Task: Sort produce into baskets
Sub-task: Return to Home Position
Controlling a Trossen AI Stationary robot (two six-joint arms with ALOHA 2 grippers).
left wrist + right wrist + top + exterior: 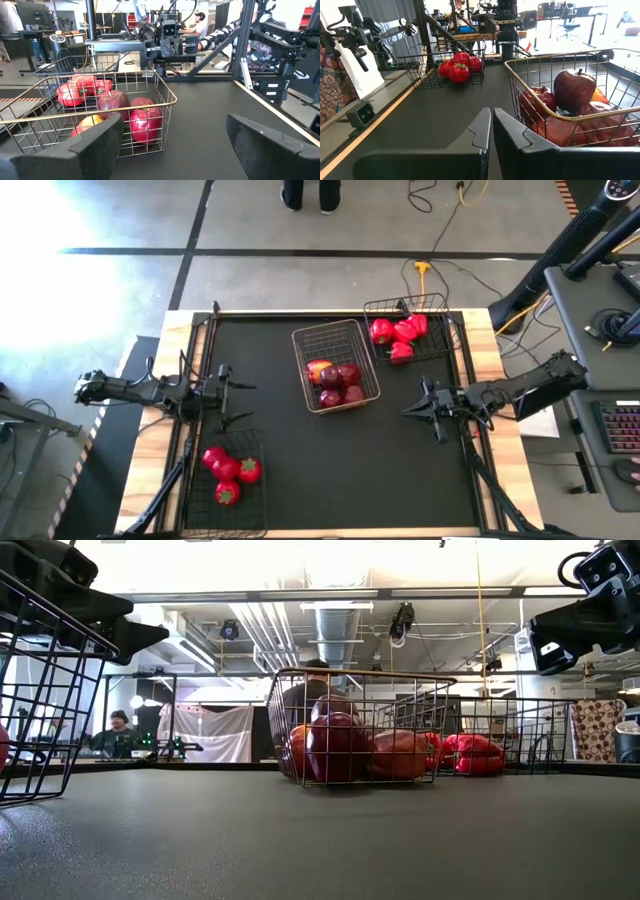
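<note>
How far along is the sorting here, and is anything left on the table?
Sorting looks done: apples in the middle basket, peppers in the far black basket, tomatoes in the near black basket; no loose produce shows on the mat. In hand: nothing; the left gripper is open, the right gripper shut empty, both over bare mat. Left: nothing visible.

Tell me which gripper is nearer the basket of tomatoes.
Left. The left gripper, open, hovers close beside the tomato basket. The right gripper, shut, is far off on the opposite side.
</note>
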